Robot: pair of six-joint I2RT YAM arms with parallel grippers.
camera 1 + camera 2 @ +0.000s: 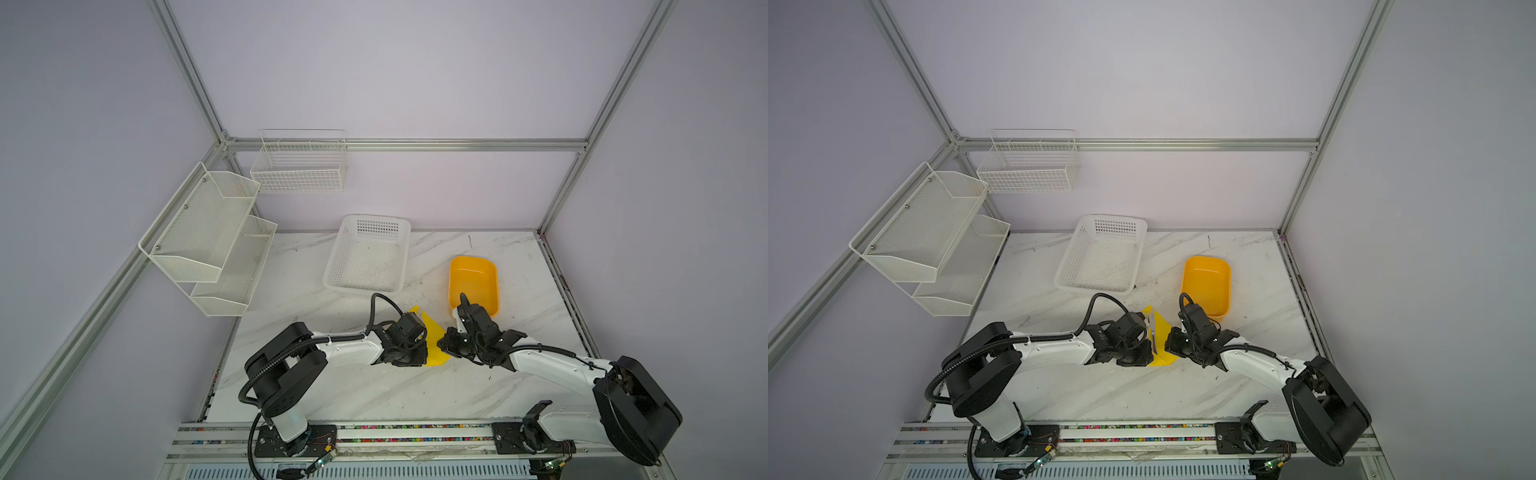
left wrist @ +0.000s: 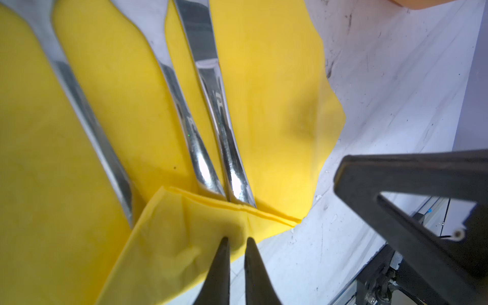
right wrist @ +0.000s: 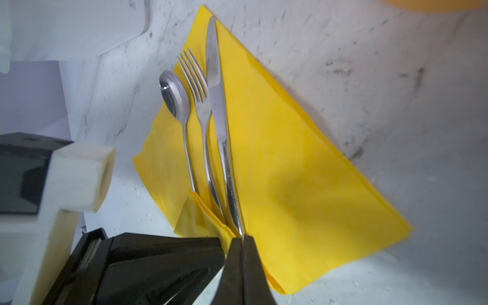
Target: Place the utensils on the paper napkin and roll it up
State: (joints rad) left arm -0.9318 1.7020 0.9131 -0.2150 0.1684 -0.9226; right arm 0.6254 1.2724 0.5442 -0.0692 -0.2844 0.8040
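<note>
The yellow paper napkin (image 3: 290, 171) lies on the marble table between my two grippers, seen in both top views (image 1: 434, 338) (image 1: 1163, 334). The utensils lie side by side on it: a spoon (image 3: 174, 97), a fork (image 3: 196, 79) and a knife (image 3: 215, 87). Their handles (image 2: 224, 132) point at the grippers. One napkin corner (image 2: 184, 227) is folded up over the handle ends. My left gripper (image 2: 237, 240) is slightly open at that folded corner. My right gripper (image 3: 243, 239) is shut with nothing between its fingers. Its tips hover above the napkin, to the right of the knife handle.
An orange-yellow plastic tub (image 1: 473, 286) stands just behind the right gripper. A white perforated basket (image 1: 368, 253) sits further back, left of the tub. White mesh shelves (image 1: 208, 232) and a wire basket (image 1: 299, 166) hang on the left and rear walls.
</note>
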